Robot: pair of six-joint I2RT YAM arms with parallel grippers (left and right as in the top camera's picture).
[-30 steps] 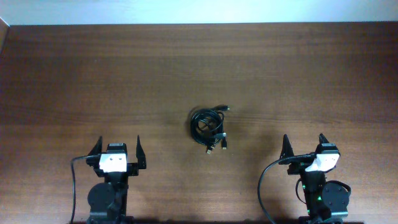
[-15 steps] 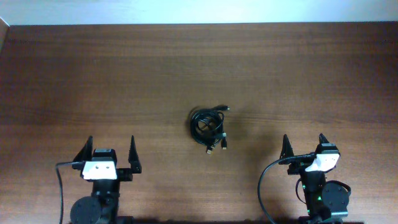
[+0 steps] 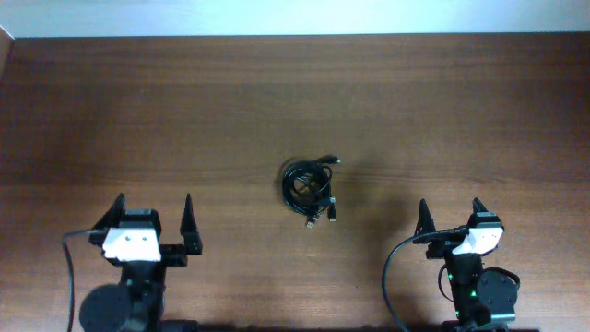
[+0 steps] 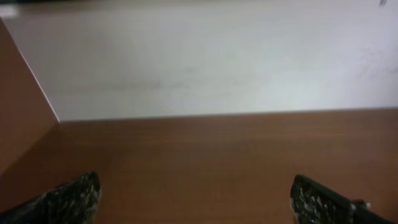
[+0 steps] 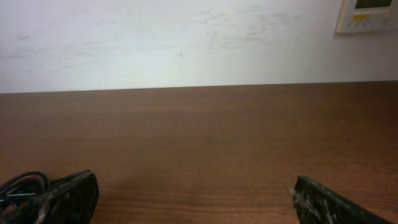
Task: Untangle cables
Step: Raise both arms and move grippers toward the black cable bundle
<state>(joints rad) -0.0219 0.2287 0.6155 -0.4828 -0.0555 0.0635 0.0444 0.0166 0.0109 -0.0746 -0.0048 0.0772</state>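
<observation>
We log the cables [image 3: 311, 190] bundled mid-table [image 3: 184, 111]. Left pincer [image 3: 154, 203] at seven o'clock, right pincer [image 3: 451, 207] at five, both spread, well apart from them.

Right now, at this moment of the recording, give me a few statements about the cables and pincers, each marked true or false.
1. The thin black cables lie as one coiled bundle near the middle of the brown wooden table. True.
2. The left pincer is shut on the bundle. False: it is open, empty and well apart from the bundle, near the table's front edge.
3. The right pincer is open and holds nothing. True.
4. The left wrist view shows the bundle. False: it shows only bare table and the pale wall beyond.
</observation>
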